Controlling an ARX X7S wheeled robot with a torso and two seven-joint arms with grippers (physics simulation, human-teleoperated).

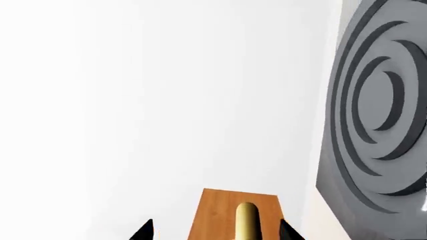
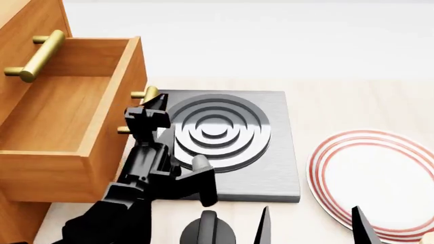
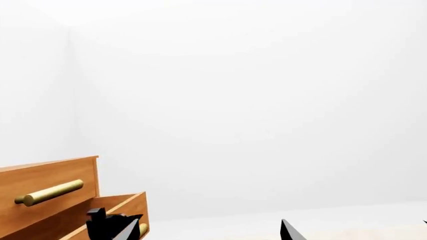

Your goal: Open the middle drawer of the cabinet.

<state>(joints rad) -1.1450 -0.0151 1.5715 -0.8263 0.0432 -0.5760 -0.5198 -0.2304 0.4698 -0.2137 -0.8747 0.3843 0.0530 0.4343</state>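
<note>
The cabinet [image 2: 27,30] stands at the left of the head view. Its middle drawer [image 2: 68,107] is pulled out, an open empty box under the top drawer's brass handle [image 2: 34,56]. My left gripper [image 2: 146,109] is at the middle drawer's brass bar handle [image 2: 150,93]. In the left wrist view the handle [image 1: 246,220] lies between my left gripper's [image 1: 217,232] spread fingertips, which stand clear of it. My right gripper [image 2: 312,226] is open and empty at the bottom edge. The right wrist view shows the open drawer [image 3: 123,207].
A grey square slab with raised concentric rings [image 2: 271,168] lies on the pale counter right of the drawer, and also shows in the left wrist view [image 1: 380,100]. A white plate with red rings [image 2: 379,178] lies at the right. A white wall stands behind.
</note>
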